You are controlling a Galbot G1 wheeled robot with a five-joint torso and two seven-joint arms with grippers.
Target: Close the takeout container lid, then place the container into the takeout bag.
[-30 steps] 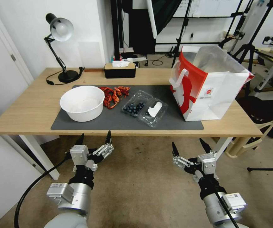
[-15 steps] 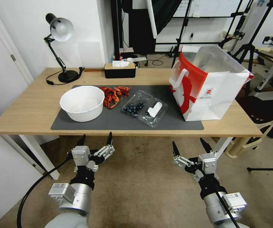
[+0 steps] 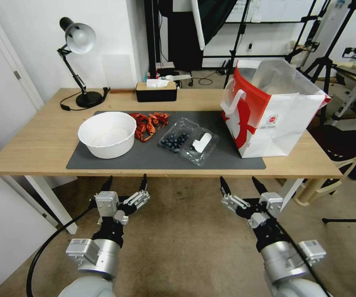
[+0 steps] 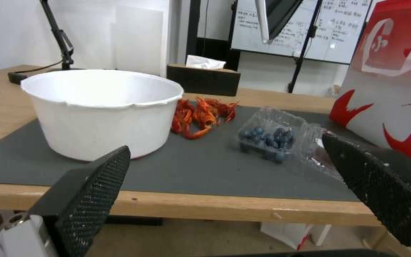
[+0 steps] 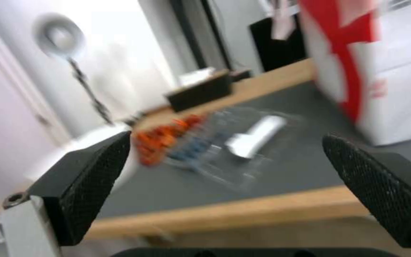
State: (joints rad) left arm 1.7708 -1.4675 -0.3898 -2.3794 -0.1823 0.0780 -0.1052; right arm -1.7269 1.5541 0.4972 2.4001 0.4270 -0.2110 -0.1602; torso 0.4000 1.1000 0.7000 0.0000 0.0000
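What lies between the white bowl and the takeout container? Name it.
In the head view, a pile of red crayfish lies on the grey mat between the white bowl and the takeout container.

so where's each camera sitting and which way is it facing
Head view: on the robot's head, looking forward and down over the table and floor; both arms show, the left tool and right tool open, short of the table's front edge.
Left wrist view: low at the table's front edge, looking across the mat between its own fingers.
Right wrist view: on the right wrist, likewise low, facing the table between its fingers.
Shared: the takeout container, open lid and takeout bag appear in all three.
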